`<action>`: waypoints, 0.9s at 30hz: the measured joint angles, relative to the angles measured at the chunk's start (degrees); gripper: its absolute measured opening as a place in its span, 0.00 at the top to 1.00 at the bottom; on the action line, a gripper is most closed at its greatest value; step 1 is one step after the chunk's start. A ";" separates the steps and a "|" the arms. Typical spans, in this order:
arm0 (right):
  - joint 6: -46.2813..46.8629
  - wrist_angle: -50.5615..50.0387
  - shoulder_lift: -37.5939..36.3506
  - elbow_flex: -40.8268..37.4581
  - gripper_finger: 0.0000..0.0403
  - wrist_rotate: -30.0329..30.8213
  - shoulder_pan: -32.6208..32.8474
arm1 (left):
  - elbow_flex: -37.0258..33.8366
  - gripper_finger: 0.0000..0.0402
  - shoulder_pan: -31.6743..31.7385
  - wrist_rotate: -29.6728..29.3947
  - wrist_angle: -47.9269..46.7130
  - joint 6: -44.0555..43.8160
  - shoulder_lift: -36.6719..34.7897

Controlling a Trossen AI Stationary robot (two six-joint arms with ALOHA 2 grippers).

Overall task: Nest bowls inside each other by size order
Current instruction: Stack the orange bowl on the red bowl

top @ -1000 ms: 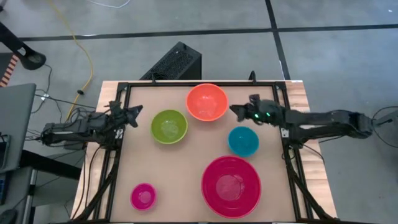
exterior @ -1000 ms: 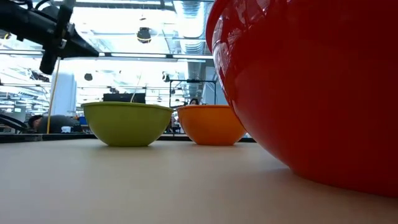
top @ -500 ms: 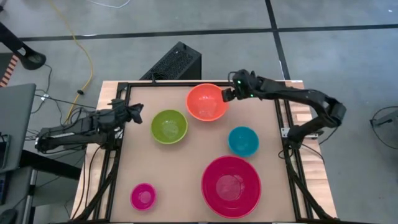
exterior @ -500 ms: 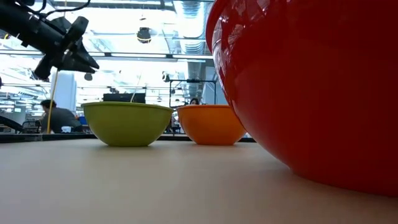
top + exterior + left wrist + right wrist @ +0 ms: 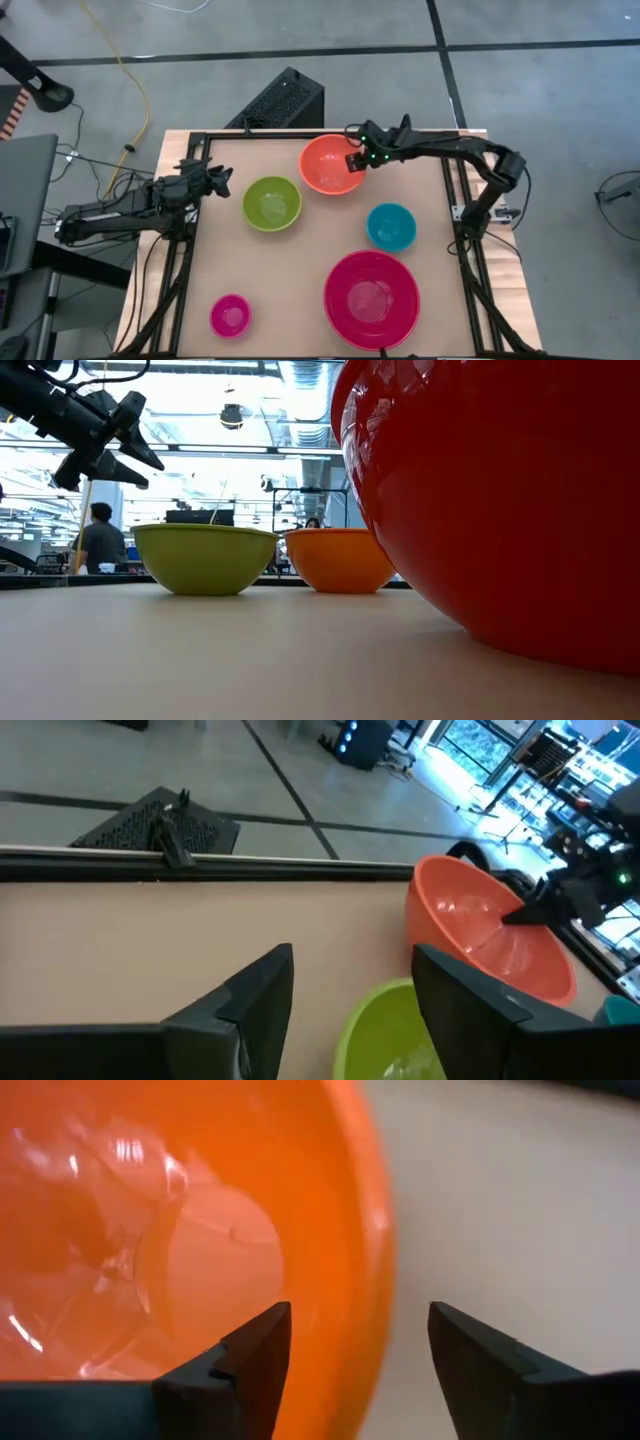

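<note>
Right wrist view: open right gripper (image 5: 355, 1345) astride orange bowl (image 5: 150, 1230) rim, contact unclear.

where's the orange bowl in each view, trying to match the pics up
High view: orange bowl at the table's far middle, the right gripper open over its right rim.
Low view: small, centre, right of the lime green bowl.
Left wrist view: right side, beyond the lime green bowl.
Right wrist view: fills the left half, rim between the fingers.
Shared landmark: the lime green bowl next to it, except in the right wrist view.
</note>
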 joint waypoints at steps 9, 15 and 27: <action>1.49 0.94 0.04 0.00 0.85 1.92 2.28 | 0.00 0.52 0.01 -2.49 -0.46 -0.13 0.00; 2.53 2.96 -2.55 -0.07 0.95 2.13 1.78 | -0.02 0.52 0.01 -3.21 -1.44 -1.77 0.00; 4.31 3.13 -20.76 -0.02 0.97 -3.61 5.01 | -0.09 0.52 0.01 -3.87 -2.70 -1.27 0.00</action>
